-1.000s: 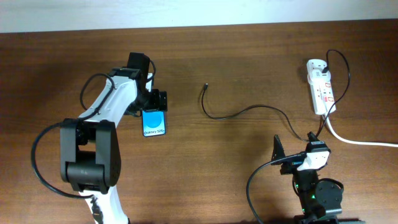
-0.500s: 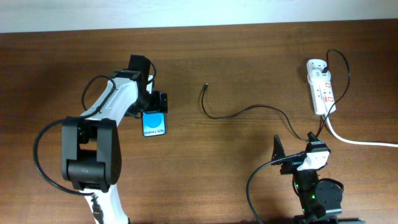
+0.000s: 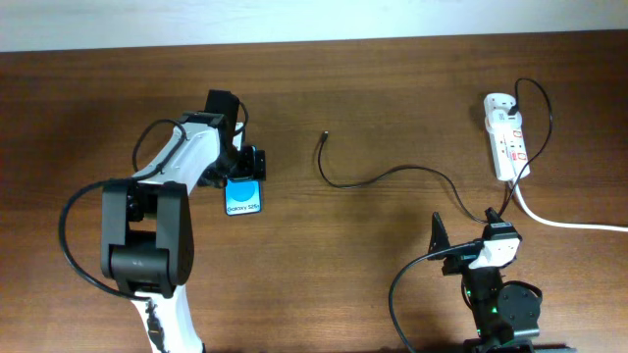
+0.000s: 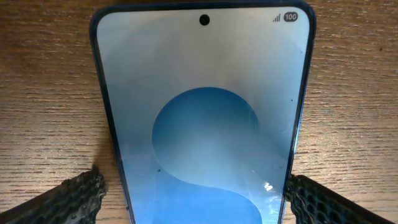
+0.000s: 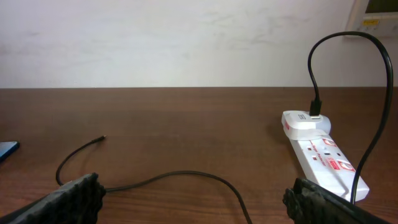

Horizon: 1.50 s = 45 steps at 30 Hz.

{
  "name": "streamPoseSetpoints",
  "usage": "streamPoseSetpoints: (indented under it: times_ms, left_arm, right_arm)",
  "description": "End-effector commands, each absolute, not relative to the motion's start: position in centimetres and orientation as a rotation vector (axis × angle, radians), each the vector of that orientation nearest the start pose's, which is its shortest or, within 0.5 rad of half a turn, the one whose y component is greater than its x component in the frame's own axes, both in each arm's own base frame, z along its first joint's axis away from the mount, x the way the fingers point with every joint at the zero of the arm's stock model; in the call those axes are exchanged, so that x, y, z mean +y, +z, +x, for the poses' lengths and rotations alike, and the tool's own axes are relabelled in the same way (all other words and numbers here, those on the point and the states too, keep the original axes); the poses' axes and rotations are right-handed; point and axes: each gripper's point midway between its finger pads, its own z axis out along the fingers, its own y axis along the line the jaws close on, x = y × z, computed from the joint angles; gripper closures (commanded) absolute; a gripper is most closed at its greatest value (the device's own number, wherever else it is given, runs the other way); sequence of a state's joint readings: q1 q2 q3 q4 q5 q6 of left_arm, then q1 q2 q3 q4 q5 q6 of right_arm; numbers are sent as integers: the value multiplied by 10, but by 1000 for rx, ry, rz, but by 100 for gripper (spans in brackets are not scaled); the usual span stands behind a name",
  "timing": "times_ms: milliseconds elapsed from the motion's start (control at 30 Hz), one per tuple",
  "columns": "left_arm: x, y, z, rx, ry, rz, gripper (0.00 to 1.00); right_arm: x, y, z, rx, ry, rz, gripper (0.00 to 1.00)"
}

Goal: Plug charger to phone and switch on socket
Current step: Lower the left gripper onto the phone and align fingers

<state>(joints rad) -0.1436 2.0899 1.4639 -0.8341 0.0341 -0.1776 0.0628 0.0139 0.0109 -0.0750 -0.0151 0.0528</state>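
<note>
The phone (image 3: pixel 243 194) lies flat on the wooden table, blue screen up; it fills the left wrist view (image 4: pixel 202 118). My left gripper (image 3: pixel 242 169) is open, with one finger on each side of the phone's middle. The black charger cable (image 3: pixel 392 173) runs from its free plug tip (image 3: pixel 324 137) across the table to the white power strip (image 3: pixel 507 137), where its other end is plugged in. My right gripper (image 3: pixel 471 245) is open and empty at the front right. Its view (image 5: pixel 193 199) shows the cable (image 5: pixel 186 175), the tip (image 5: pixel 101 138) and the strip (image 5: pixel 323 152).
The strip's thick white cord (image 3: pixel 559 222) runs off the right edge. A white wall borders the far side of the table (image 5: pixel 186 106). A corner of the phone shows at the left edge of the right wrist view (image 5: pixel 6 149).
The left arm has lowered slightly over the phone. The phone, the cable and the right arm have not moved.
</note>
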Motion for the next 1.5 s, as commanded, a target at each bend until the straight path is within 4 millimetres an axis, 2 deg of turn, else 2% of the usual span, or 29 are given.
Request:
streamPoseSetpoints:
  times_ms: [0,400,633,1033,1467]
  left_arm:
    - [-65,-8,403,3060,-80,-62,1]
    - [-70,-8,403,3061,-120,-60,1]
    - [-71,-7,410,3033,-126,-57,1]
    - [-71,-7,413,3015,-125,45,1]
    - [-72,-11,398,3080,-141,43,1]
  right_arm:
    - [19,156,245,1650,104,-17,2]
    - [19,156,245,1649,104,-17,2]
    - [19,156,245,1649,104,-17,2]
    - [19,156,245,1650,104,-17,2]
    - [19,156,245,1649,104,-17,2]
